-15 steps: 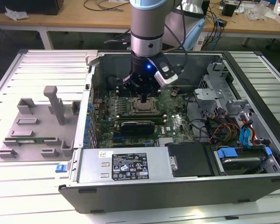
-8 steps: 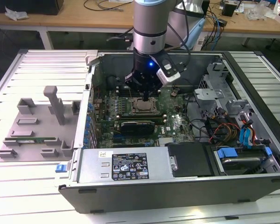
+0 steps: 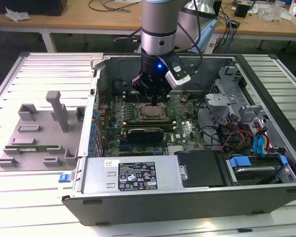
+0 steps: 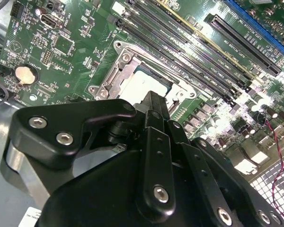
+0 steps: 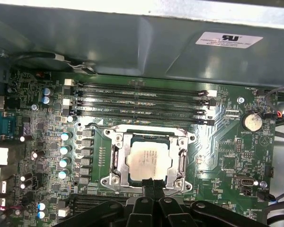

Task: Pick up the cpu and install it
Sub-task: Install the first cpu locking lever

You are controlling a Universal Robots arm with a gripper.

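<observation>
First wrist view showed the flat square silver-topped cpu (image 5: 149, 160) seated in the metal-framed socket (image 5: 116, 161), just below the black gripper (image 5: 152, 182), fingers together.

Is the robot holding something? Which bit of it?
Nothing, it seems. The chip lies flat in its socket, and the end effector hangs over the chip's edge with its tips together.

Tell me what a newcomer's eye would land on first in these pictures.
The open computer case with the robot arm reaching down into it dominates the exterior view. Next comes the shiny cpu, lying inside the metal-framed socket on the green motherboard, with the black hand close above it.
</observation>
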